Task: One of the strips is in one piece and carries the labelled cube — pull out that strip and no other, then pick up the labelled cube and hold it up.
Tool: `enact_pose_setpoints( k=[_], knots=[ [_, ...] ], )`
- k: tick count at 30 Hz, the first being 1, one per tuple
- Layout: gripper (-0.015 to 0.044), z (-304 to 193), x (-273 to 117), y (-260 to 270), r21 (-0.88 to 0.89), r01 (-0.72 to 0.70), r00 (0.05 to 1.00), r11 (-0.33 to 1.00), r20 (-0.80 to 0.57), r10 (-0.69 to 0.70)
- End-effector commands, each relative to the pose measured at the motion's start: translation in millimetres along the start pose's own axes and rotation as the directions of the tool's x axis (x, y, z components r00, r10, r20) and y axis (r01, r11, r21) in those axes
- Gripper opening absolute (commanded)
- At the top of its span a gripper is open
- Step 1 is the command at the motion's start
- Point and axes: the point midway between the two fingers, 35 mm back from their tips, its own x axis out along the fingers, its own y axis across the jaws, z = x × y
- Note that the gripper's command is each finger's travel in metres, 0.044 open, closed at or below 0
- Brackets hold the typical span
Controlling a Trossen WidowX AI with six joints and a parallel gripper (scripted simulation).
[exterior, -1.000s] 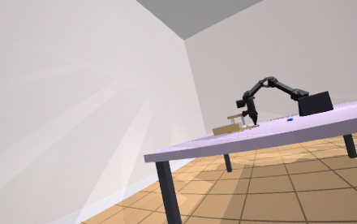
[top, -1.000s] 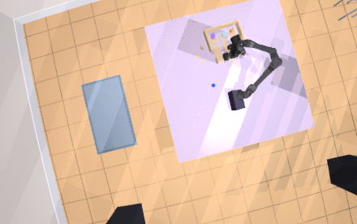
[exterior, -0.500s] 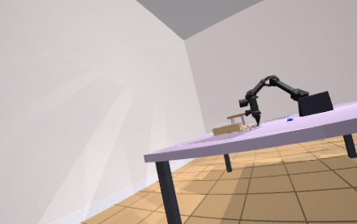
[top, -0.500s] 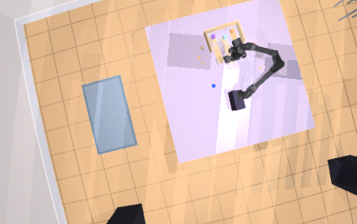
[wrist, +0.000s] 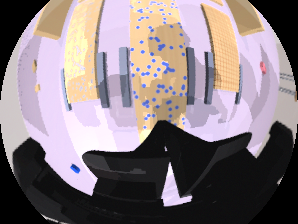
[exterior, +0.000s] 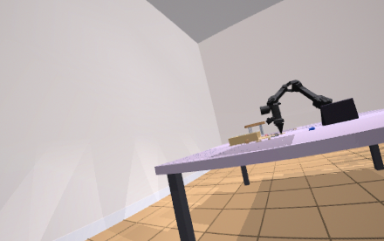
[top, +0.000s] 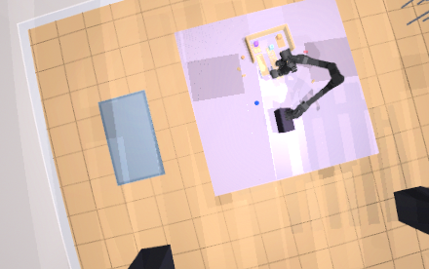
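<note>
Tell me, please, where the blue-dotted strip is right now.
In the wrist view, the blue-dotted strip runs down the middle, between two grey upright pieces, its near end at the gripper's fingertips.

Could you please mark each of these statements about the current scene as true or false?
1. The middle strip in the wrist view has blue dots. True.
2. The pincer is raised high above the table. False: its tip is down close to the tabletop.
3. The blue piece lies inside the wooden frame. False: it lies outside, on the tabletop.
4. The strip with a grid pattern is right of the dotted one in the wrist view. True.
</note>
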Motion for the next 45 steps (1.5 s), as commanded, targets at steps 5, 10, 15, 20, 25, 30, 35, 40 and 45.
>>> enact_pose_setpoints(
  k=[5, 10, 15, 20, 25, 30, 35, 40, 45],
  knots=[
    [0.0, -18, 4, 0, -0.002, 0.001, 1.0, 1.0, -0.018, -0.001],
    [0.0, -26, 4, 1, -0.003, 0.001, 1.0, 1.0, -0.018, -0.001],
    [0.0, -34, 4, 1, -0.003, 0.001, 1.0, 1.0, -0.019, -0.001],
    [0.0, -42, 4, 1, -0.003, 0.001, 1.0, 1.0, -0.019, -0.001],
    [0.0, -49, 4, 1, -0.004, 0.001, 1.0, 1.0, -0.019, -0.001],
    [0.0, -57, 4, 1, -0.004, 0.001, 1.0, 1.0, -0.02, -0.001],
    [0.0, -64, 4, 1, -0.004, 0.001, 1.0, 1.0, -0.02, -0.001],
    [0.0, -72, 3, 1, -0.005, 0.001, 1.0, 1.0, -0.02, -0.001],
    [0.0, -79, 3, 2, -0.005, 0.001, 1.0, 1.0, -0.021, -0.001]
  ],
)
